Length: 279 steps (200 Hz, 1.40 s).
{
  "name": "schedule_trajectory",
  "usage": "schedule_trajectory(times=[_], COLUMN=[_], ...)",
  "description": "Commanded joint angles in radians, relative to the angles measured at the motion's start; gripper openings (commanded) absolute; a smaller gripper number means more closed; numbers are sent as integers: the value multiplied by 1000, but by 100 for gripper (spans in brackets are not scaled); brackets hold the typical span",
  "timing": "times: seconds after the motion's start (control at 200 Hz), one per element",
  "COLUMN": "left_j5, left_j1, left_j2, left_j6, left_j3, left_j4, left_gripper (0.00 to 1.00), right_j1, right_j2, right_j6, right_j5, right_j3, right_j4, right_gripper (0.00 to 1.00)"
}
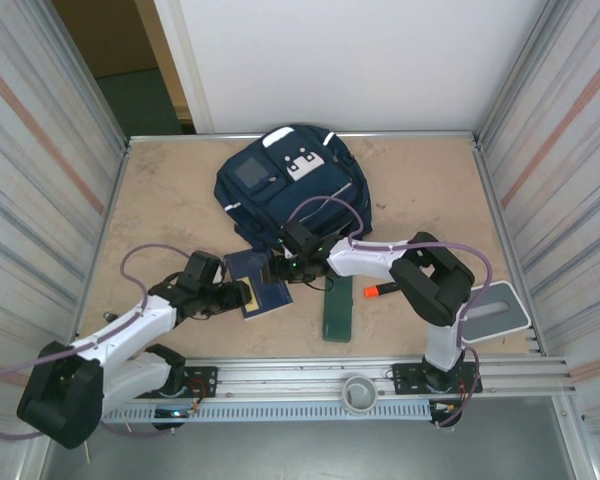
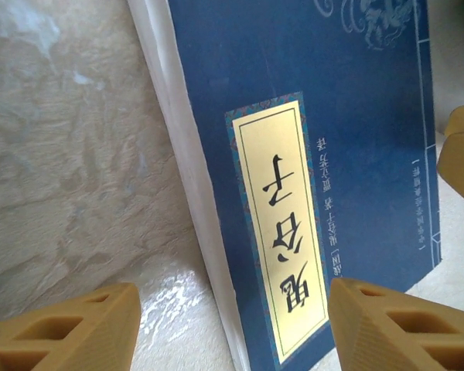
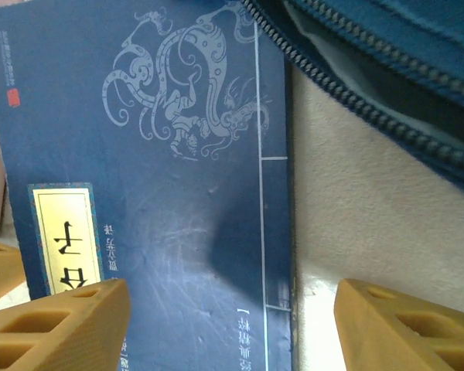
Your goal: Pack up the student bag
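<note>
Beige marbled table [image 1: 170,210], ribbed metal side walls [image 1: 40,170], white back wall [image 1: 360,60]

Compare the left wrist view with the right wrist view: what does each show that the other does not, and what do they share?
Left wrist view: the navy book shows its white page edge and its yellow title label nearly whole, beyond the open left gripper.

Right wrist view: the cover's dragon emblem and the student bag with its open zipper just past the book's edge, beyond the open right gripper.

Shared: the same navy book lying on the pale table, with at least part of the yellow title label.
</note>
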Motion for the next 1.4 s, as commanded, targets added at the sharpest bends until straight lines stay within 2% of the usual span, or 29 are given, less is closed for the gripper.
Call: schedule_trajectory(times=[0.0, 0.22, 0.376, 0.551, 0.691, 0.782, 0.912, 1.152, 1.192, 1.212, 1.282, 1.393], left_j5=[54, 73, 102, 76, 63, 111, 187, 325, 358, 375, 427, 495], left_j1=[-6, -13, -13, -9, 9, 42, 76, 98, 112, 119, 147, 180], left_j2=[36, 97, 79, -26, -106, -127, -181, -437, -476, -493, -536, -524], left_j6=[37, 45, 12, -41, -54, -61, -76, -182, -204, -216, -258, -295], left_j3=[3, -7, -41, -67, -90, -114, -132, -136, -135, -133, -127, -114], left_j4=[84, 135, 191, 177, 159, 177, 174, 148, 168, 181, 242, 362], left_gripper=[64, 54, 43, 27, 9, 0, 0, 0, 0, 0, 0, 0], right_j1=[19, 44, 54, 56, 42, 29, -7, -145, -166, -179, -219, -255], right_j2=[29, 31, 19, 13, -4, -22, -71, -206, -231, -244, -296, -352], right_j6=[-18, 8, 24, 23, 17, 13, 5, 20, 25, 29, 56, 134], right_j5=[2, -11, -12, -1, -3, -23, -85, -393, -439, -461, -529, -621], right_j3=[17, -12, -24, -32, -42, -50, -78, -138, -146, -149, -175, -201], right_j4=[-22, 9, 24, 16, 9, 9, 5, 47, 62, 71, 132, 263], right_gripper=[65, 51, 43, 41, 42, 45, 51, 73, 77, 83, 92, 95])
